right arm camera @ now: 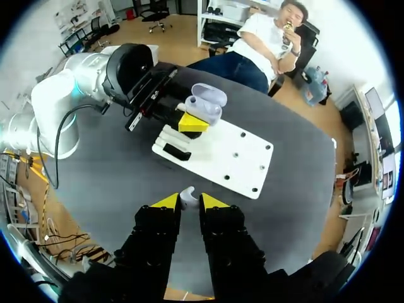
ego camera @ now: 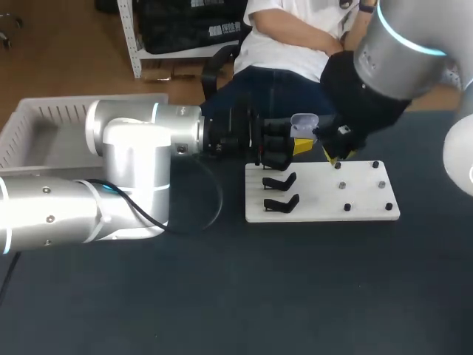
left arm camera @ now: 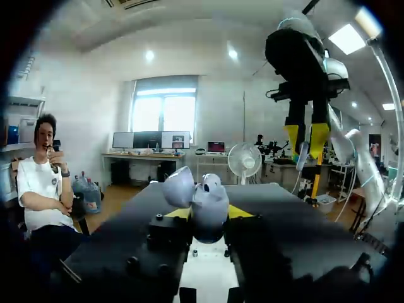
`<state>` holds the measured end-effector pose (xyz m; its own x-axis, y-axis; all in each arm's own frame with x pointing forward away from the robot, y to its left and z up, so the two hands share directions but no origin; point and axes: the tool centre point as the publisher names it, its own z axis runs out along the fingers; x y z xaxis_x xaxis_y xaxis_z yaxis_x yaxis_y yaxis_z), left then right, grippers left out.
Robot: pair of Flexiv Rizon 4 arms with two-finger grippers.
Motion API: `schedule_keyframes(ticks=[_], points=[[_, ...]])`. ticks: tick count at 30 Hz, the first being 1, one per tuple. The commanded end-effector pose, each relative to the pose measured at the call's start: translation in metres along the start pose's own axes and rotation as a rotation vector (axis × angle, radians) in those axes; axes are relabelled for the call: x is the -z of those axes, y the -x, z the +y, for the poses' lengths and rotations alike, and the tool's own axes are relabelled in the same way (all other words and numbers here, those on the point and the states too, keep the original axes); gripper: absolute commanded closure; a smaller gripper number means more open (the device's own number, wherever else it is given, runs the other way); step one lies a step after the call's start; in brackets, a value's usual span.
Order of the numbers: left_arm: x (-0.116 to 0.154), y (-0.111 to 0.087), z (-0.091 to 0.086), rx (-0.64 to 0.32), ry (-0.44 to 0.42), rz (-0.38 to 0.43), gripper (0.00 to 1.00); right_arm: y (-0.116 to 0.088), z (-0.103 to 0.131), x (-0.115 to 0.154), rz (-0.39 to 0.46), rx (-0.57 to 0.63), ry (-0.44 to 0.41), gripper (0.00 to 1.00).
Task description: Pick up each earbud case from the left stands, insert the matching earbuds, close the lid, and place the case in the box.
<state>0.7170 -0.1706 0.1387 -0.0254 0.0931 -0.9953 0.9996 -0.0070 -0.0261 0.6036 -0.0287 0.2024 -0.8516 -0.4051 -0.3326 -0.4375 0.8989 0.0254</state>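
Clamping the open earbud case (ego camera: 304, 123), the left gripper (ego camera: 299, 145) is hovering at upper centre; the right gripper (right arm camera: 185, 202) is pinching 1 earbud (right arm camera: 186, 194) beside it.

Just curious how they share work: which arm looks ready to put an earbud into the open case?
Right: the right tool grips a white earbud close to the open case, which the left tool holds.

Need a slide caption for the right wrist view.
Right gripper pinches a small white earbud; left gripper holds the open pale lilac earbud case at the flat white stand board's edge.
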Motion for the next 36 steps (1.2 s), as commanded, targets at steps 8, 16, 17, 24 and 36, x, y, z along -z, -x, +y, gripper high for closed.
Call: schedule_keyframes(ticks=[8, 16, 17, 24, 36], points=[[0.0, -0.001, -0.002, -0.003, 0.007, -0.004, 1.0, 0.055, 0.002, -0.008, -0.007, 0.016, -0.012, 1.0], [0.0, -0.001, -0.002, -0.003, 0.007, -0.004, 1.0, 0.074, 0.0, -0.008, -0.025, 0.043, -0.024, 1.0], [0.0, -0.001, -0.002, -0.003, 0.007, -0.004, 1.0, 0.076, -0.001, -0.009, -0.03, 0.047, -0.024, 1.0], [0.0, -0.001, -0.002, -0.003, 0.007, -0.004, 1.0, 0.083, -0.002, -0.019, -0.036, 0.069, -0.023, 1.0], [0.0, -0.001, -0.002, -0.003, 0.007, -0.004, 1.0, 0.088, -0.006, -0.03, -0.044, 0.099, -0.013, 1.0]])
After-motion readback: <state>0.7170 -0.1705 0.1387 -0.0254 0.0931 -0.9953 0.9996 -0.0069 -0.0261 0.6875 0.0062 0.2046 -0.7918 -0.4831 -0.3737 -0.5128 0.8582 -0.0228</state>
